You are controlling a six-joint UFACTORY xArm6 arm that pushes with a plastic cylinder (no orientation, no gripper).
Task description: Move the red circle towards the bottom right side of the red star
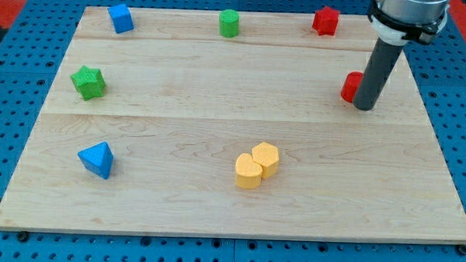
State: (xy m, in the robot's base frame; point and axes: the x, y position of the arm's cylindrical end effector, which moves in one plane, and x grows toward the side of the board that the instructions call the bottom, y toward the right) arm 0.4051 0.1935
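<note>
You have no pincer, only my tip point(364, 107) touching the red circle point(349, 87), a light, rigid block below the red star point(325, 21) that slides readily.

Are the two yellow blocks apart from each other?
No, the two yellow blocks sit touching, near the wooden board's bottom middle.

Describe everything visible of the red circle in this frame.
The red circle is a small, matte, plastic-looking red block lying flat on the wooden board near the view's right edge, below and to the right of the red star. Its right part is hidden behind the dark rod; my tip sits right against its right side, apparently touching. No other block touches it.
</note>
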